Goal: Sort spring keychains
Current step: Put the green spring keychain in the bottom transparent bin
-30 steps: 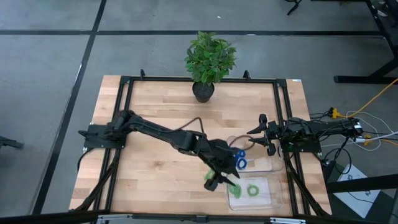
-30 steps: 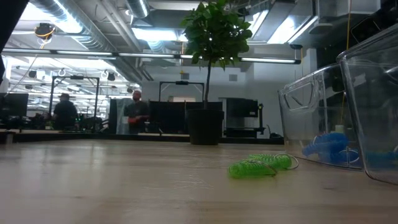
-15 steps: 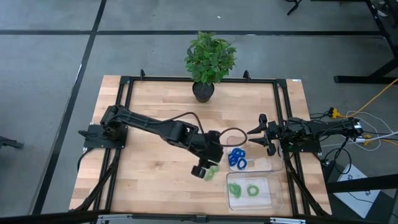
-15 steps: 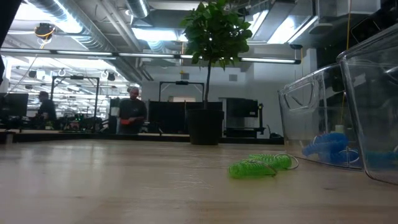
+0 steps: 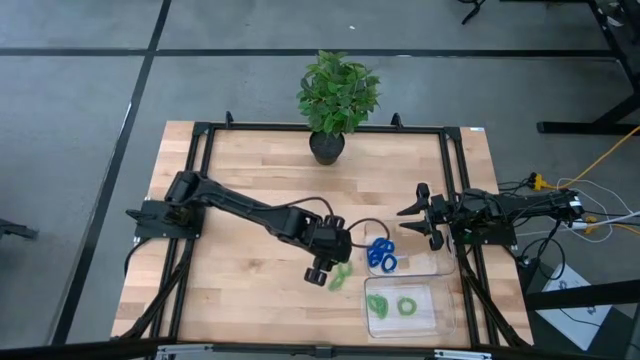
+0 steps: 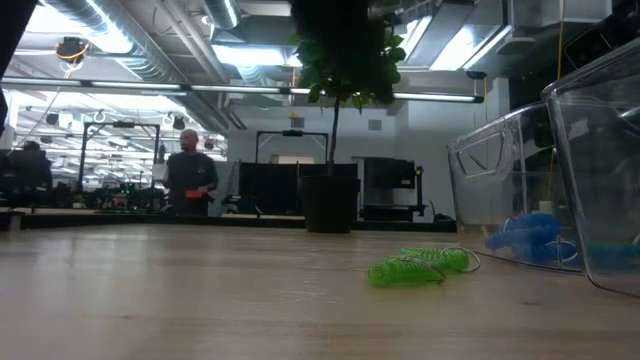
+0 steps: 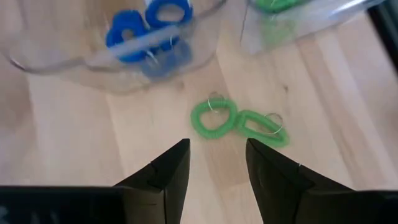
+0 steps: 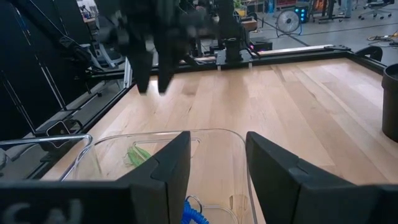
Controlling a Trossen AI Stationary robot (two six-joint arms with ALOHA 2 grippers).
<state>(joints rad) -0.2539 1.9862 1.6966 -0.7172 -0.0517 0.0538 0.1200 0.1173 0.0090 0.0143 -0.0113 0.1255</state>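
A wooden table (image 5: 240, 170) seen from above, framed by a black rail. Its left half is bare wood, and so is the wide strip toward the potted plant (image 5: 337, 100) standing at the middle of the far edge.

The left arm reaches from its base at the left edge across to the table's middle, bent down at the wrist. The left gripper (image 5: 318, 272) hovers with its fingers spread and nothing between them, just beside two green spring keychains (image 7: 236, 121). These lie touching each other on bare wood, near the front edge and just outside the trays.

To their right sit two clear trays, one behind the other and close to the right rail. The farther tray (image 5: 418, 262) holds blue spring keychains (image 5: 381, 254). The nearer tray (image 5: 430, 318), almost at the front edge, holds more green coils (image 5: 392, 305).

The right gripper (image 5: 420, 217) waits at the right edge beside the farther tray, fingers spread and empty, its arm stretched back over the rail.

In the room beyond, a person (image 6: 189, 185) stands far off.
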